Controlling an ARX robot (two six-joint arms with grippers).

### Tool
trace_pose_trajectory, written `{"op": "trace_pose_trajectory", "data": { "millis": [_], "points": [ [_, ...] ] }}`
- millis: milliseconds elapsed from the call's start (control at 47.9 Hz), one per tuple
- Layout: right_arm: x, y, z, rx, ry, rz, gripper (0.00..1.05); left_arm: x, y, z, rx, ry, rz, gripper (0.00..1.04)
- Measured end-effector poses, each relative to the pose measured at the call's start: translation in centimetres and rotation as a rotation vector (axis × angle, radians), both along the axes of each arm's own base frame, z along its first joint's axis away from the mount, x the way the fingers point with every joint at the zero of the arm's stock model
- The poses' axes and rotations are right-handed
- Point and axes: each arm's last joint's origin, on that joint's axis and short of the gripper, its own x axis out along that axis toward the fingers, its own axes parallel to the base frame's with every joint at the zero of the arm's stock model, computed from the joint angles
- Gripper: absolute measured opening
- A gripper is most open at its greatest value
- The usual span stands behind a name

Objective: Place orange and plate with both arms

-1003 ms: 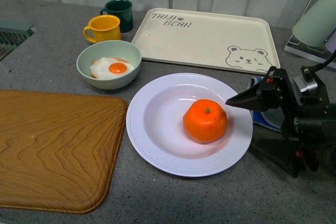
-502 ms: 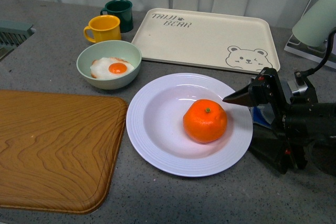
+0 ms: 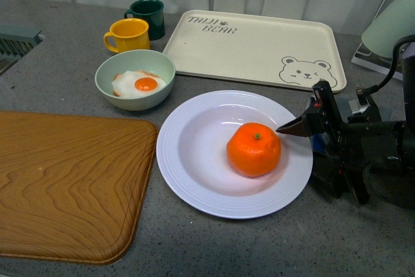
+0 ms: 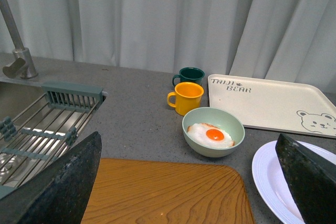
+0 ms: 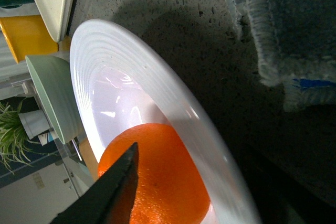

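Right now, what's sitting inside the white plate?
Only the orange, stem dot up, in the well of the plate, right of centre. The plate surface beneath the orange is covered, so anything under it can't be seen.

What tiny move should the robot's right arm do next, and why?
Probably ease the right tool a bit further in and close it on the plate rim. It reaches over the rim near the orange, which sits in the plate, and nothing grips the plate yet.
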Motion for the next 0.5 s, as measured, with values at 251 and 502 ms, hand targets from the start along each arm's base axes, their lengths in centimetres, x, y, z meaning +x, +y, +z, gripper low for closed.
{"op": "trace_pose_trajectory", "data": {
  "millis": [251, 502],
  "points": [
    [0.1, 0.2, 0.1, 0.006, 0.003, 0.014, 0.09, 0.0, 0.0, 0.0, 0.0, 0.0, 0.0, 0.98],
    [0.5, 0.4, 1.1, -0.013, -0.108, 0.058, 0.02, 0.0, 0.0, 0.0, 0.0, 0.0, 0.0, 0.98]
  ]
}}
